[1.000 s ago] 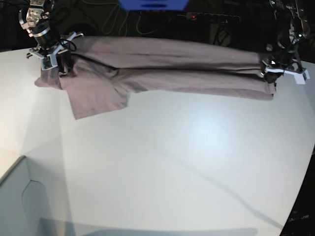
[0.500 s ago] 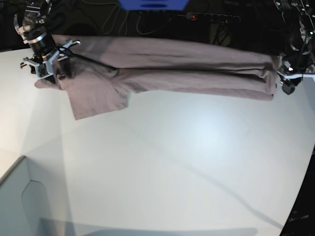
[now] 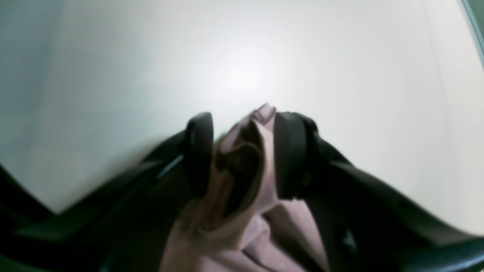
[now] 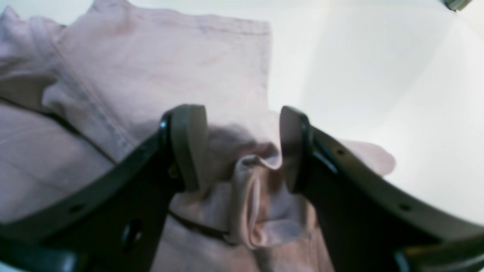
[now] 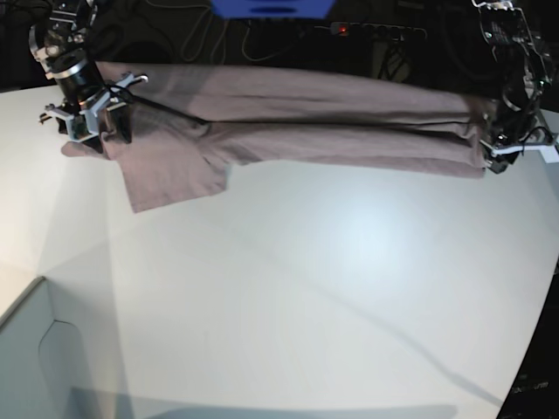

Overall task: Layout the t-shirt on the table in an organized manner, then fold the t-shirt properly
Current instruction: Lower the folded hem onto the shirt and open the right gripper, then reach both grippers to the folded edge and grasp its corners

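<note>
The mauve t-shirt (image 5: 306,131) lies stretched in a long folded band across the far part of the white table (image 5: 349,288), with one sleeve spread toward the front at the left. My right gripper (image 5: 87,122) stands at its left end. In the right wrist view this gripper (image 4: 242,147) is open, and a loose ridge of the t-shirt (image 4: 170,56) lies between the fingers (image 4: 189,147). My left gripper (image 5: 511,148) is at the shirt's right end. It (image 3: 244,151) is open too, with a slack fold of the t-shirt (image 3: 242,226) standing between its fingers (image 3: 289,155).
A pale box corner (image 5: 35,349) juts in at the front left. Behind the table a blue object (image 5: 271,7), a power strip (image 5: 367,30) and cables sit in the dark. The table's curved edge (image 5: 533,349) runs down the right side.
Both grippers have opened and let go of the shirt's ends. The left gripper swung out to the right and came back a little. The shirt has stayed in place.
</note>
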